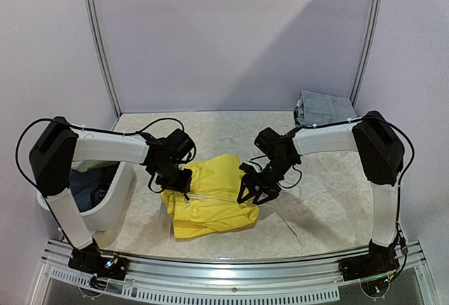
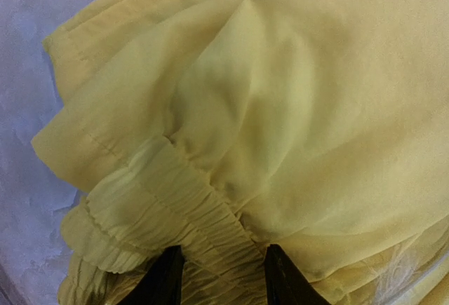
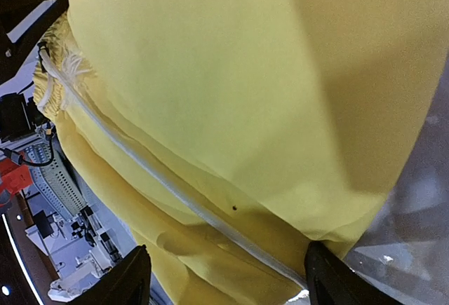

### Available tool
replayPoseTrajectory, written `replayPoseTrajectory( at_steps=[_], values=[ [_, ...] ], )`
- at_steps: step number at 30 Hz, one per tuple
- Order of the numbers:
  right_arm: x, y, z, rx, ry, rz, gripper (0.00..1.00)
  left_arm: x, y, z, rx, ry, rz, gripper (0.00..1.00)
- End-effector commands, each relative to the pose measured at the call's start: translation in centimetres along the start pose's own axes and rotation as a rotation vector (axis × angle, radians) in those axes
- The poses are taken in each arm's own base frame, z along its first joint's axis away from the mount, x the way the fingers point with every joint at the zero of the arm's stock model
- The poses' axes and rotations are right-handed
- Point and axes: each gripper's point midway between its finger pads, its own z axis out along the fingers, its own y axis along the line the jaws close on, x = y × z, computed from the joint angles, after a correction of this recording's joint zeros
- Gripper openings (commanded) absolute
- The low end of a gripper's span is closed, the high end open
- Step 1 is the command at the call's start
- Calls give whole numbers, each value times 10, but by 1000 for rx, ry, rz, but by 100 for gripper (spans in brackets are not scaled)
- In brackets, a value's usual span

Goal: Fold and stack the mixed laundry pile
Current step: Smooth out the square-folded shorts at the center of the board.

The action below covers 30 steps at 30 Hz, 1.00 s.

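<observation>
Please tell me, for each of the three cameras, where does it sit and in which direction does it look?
Top external: above and behind the bases, looking down at the table; left arm and right arm show.
Left wrist: on the left arm, looking along its fingers at the elastic waistband of the yellow shorts.
Right wrist: on the right arm, looking past its fingers at the shorts' white cord.
Shared: all views show the yellow shorts.

Both arms at the yellow shorts (image 1: 210,196)
Left gripper (image 1: 184,181) at one edge, right gripper (image 1: 254,191) opposite; white tub (image 1: 116,200) alongside.
</observation>
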Motion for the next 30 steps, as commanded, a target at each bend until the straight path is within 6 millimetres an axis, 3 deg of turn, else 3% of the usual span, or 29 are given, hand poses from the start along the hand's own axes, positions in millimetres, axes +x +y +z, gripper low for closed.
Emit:
replayPoseTrajectory(
  at_steps=[1, 6, 12, 16, 20, 24, 28, 30],
  values=[
    [8, 5, -23, 68, -21, -30, 80, 11, 13, 1, -39, 35, -13, 40],
    [1, 9, -56, 159, -111, -60, 98, -11, 14, -37, -59, -56, 21, 43],
    [-12, 2, -96, 216, -283, -31, 99, -29, 11, -82, -98, -171, 99, 51],
    [-22, -4, -109, 176, -338, 4, 99, -29, 5, -107, -108, -241, 148, 67],
    [-36, -11, -115, 168, -386, -1, 99, -22, -4, -131, -114, -337, 205, 70],
    [-44, -2, -113, 76, -366, -21, 99, -8, -23, -132, -19, -328, 251, 66],
    [-33, 21, -94, -80, -259, -100, 77, -3, -37, -117, -4, -288, 287, 60],
    [-21, 25, -80, -73, -198, -145, 71, -6, -37, -108, -35, -275, 281, 58]
  ],
)
